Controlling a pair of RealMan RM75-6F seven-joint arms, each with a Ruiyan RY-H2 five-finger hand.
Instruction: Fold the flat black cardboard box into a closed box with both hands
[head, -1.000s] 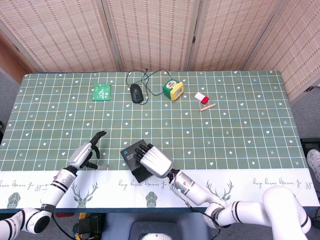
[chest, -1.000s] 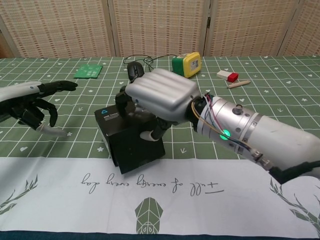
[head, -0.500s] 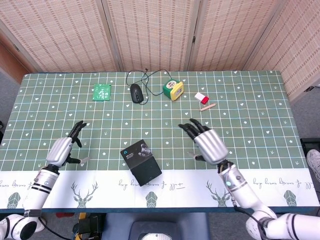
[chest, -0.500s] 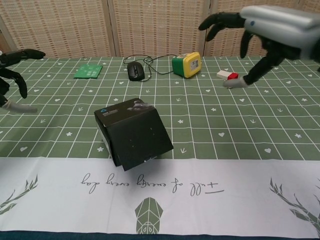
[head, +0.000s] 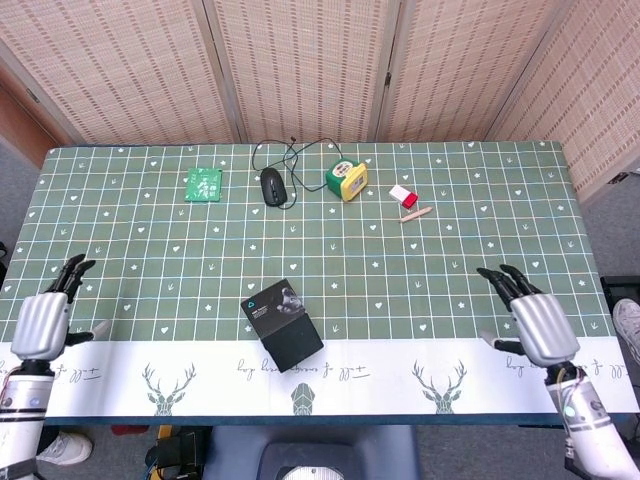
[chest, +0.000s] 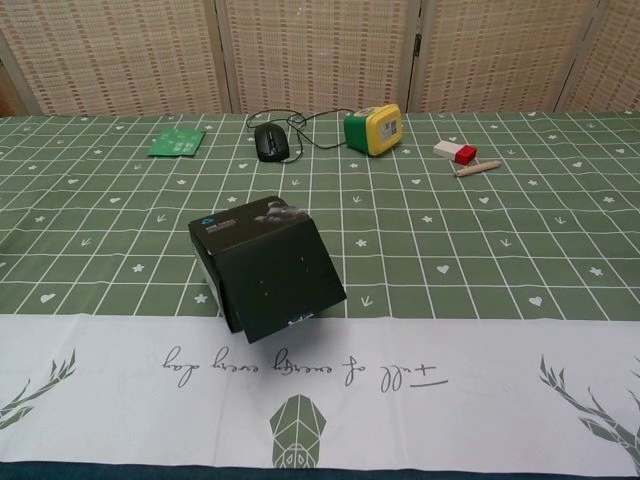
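The black box (head: 282, 324) sits alone between both hands, far from each, with the left hand (head: 40, 322) and right hand (head: 540, 326) empty, fingers spread.

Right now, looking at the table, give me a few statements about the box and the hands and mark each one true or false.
1. The black box stands folded near the front of the table. True.
2. The right hand grips the box. False: it is at the table's right end, apart from the box, holding nothing.
3. The left hand is at the table's left end, fingers apart. True.
4. The computer mouse sits on top of the box. False: it lies toward the back, beside the yellow and green cube.
5. Both hands show in the chest view. False: only the head view shows them.
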